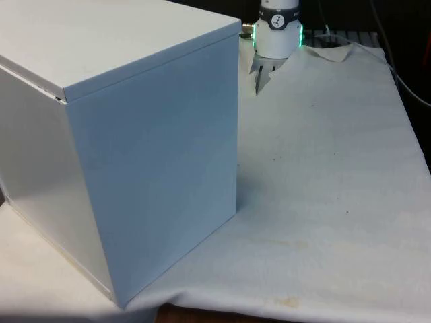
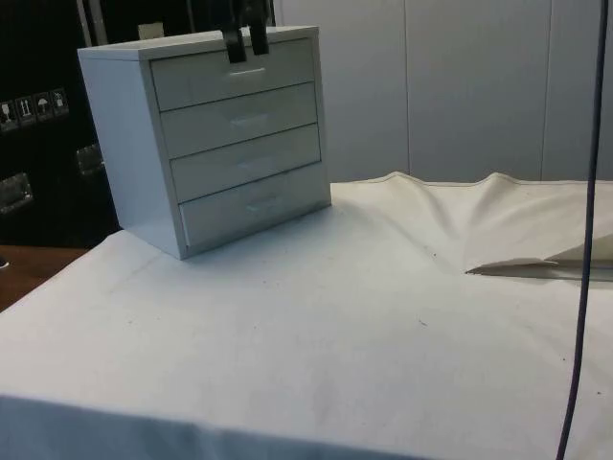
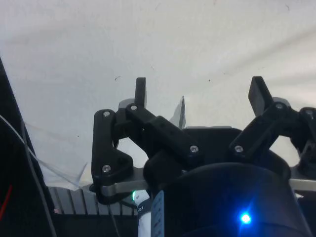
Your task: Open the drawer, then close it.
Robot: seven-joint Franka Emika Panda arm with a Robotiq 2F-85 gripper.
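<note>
A white chest of drawers (image 2: 215, 134) is standing on the table's white cloth (image 2: 316, 326), near the corner at the side view's left and far end. It is a plain box with flat, smooth, matt panels and sharp straight edges. In the side view it is showing four shallow drawer fronts stacked one above another, each with a small pale bar handle at its middle; all four fronts are lying flush with the frame. The top drawer (image 2: 235, 72) is sitting just under the lid.

In the front view the chest (image 1: 121, 148) is turning its blank back and side to the camera, taking up the front view's left half and hiding the drawer fronts entirely; its near bottom corner is reaching close to the table's near edge.

The gripper (image 2: 245, 40) is hanging at the top edge of the chest's front, its two black fingers pointing down just above the top drawer's handle (image 2: 247, 71). The arm above them is cut off by the picture's upper edge. In the wrist view the gripper (image 3: 197, 96) is showing its jaws spread apart, with only cloth between the tips. Whether the fingertips are touching the drawer front is hard to make out.

The cloth is soft and wrinkled, rising in folds toward the far edge and carrying a few tiny dark specks.
</note>
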